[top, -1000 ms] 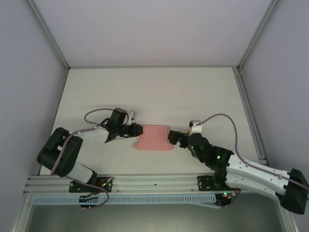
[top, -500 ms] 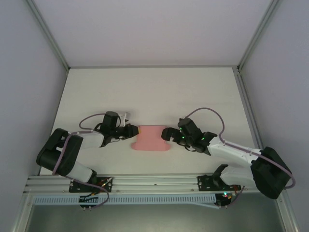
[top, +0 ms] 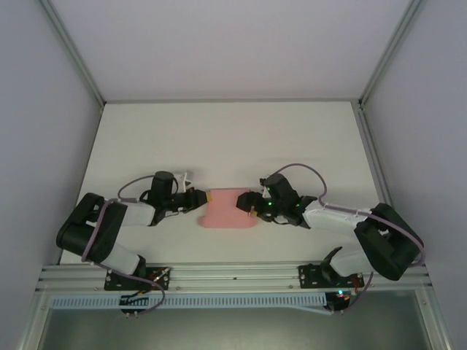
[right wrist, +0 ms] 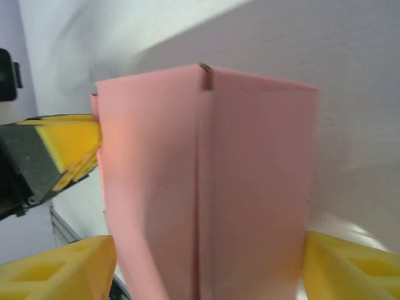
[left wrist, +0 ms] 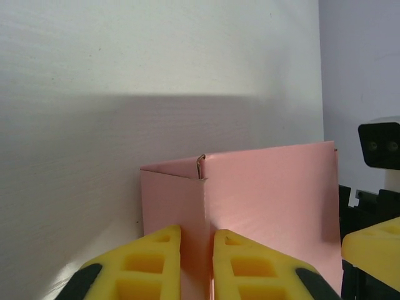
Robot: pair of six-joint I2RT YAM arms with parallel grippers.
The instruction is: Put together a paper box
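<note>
The pink paper box (top: pixel 228 211) lies partly folded on the white table between both arms. My left gripper (top: pixel 201 200) comes at its left end. In the left wrist view that gripper (left wrist: pixel 197 262) is shut, its yellow fingers (left wrist: pixel 134 269) pinching an upright pink flap of the paper box (left wrist: pixel 269 200). My right gripper (top: pixel 250 204) is at the right end. In the right wrist view the paper box (right wrist: pixel 206 156) fills the gap of that gripper (right wrist: pixel 209 269), and the yellow fingers are still closing on it.
The bare white table (top: pixel 233 138) stretches behind the box. Grey wall panels stand on three sides, with aluminium posts such as the right one (top: pixel 379 175). An aluminium rail (top: pixel 233 273) runs along the near edge by the arm bases.
My right gripper has moved left onto the box's right end and its jaws have narrowed around it. My left gripper has tightened on the left flap, and the box has shifted slightly left.
</note>
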